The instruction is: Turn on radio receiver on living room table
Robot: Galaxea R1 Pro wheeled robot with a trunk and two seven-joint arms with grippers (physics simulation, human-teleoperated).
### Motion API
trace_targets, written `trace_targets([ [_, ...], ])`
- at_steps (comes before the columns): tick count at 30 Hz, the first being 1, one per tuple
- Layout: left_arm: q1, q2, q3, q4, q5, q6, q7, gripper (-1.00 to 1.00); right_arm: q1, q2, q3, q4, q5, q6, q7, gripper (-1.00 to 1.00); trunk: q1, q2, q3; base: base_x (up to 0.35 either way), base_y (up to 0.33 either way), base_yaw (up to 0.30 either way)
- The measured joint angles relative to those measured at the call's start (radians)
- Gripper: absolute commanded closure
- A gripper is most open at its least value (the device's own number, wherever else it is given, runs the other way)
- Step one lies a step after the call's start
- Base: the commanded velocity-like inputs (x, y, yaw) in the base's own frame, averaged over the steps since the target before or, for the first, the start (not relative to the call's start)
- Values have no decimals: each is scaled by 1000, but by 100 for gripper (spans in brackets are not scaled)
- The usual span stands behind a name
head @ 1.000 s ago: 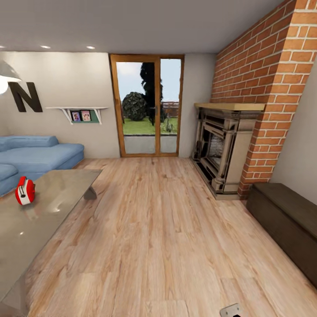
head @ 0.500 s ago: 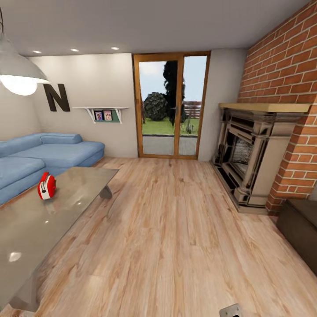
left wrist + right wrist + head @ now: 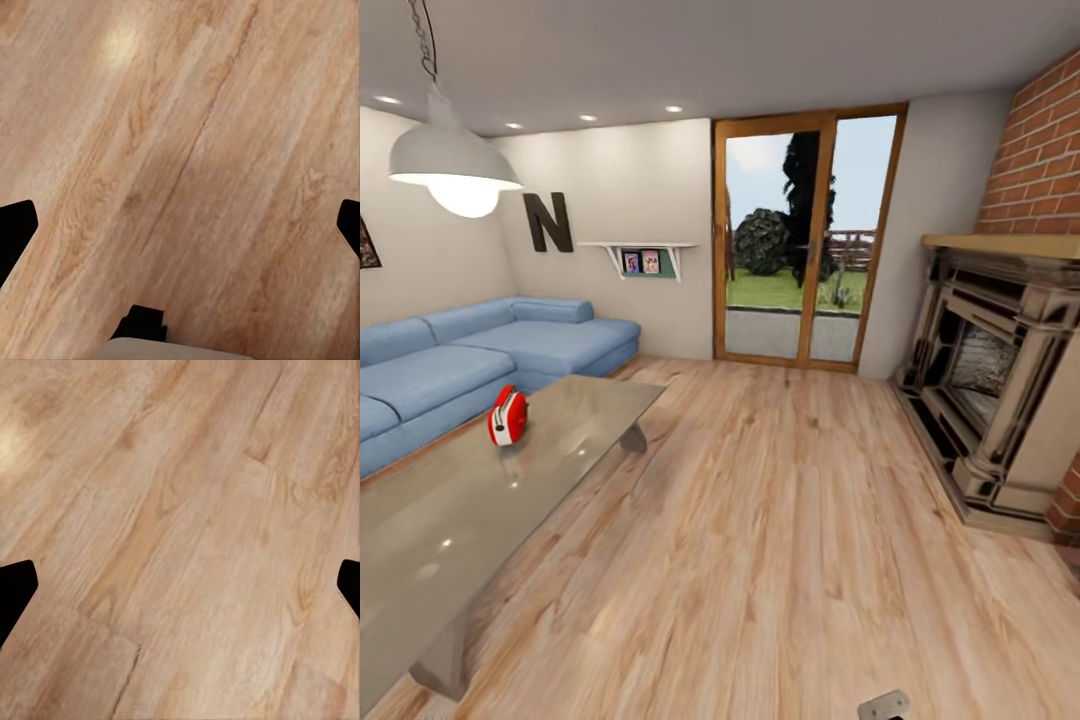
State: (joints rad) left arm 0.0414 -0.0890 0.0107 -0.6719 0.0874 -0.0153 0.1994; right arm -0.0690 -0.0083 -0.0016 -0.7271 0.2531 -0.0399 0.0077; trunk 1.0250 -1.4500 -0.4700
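Radio receiver stands on the glossy bench, robot not yet near it.

At 9 o'clock the radio receiver (image 3: 507, 416) stands upright on the bench (image 3: 450, 520), near its far end by the sofa (image 3: 450, 360). It looks light, stiff and smooth, so it may slide; its top handle seems the safest hold. Open floor (image 3: 760, 540) at 12, fireplace (image 3: 1000, 400) at 3. Both pincers (image 3: 180, 225) (image 3: 180, 585) are wide open and hold nothing.
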Motion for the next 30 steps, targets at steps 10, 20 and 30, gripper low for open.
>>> trace_targets([
  [10, 0, 0, 0, 0, 0, 0, 0, -100, 0, 0, 0, 0, 0, 0, 0, -100, 0, 0, 0, 295, -214, 298],
  [20, 0, 0, 0, 0, 0, 0, 0, -100, 0, 0, 0, 0, -1, -1, 0, -100, 0, 0, 0, 286, -225, 298],
  [30, 0, 0, 0, 0, 0, 0, 0, -100, 0, 0, 0, 0, -2, -2, 0, -100, 0, 0, 0, 286, -225, 298],
])
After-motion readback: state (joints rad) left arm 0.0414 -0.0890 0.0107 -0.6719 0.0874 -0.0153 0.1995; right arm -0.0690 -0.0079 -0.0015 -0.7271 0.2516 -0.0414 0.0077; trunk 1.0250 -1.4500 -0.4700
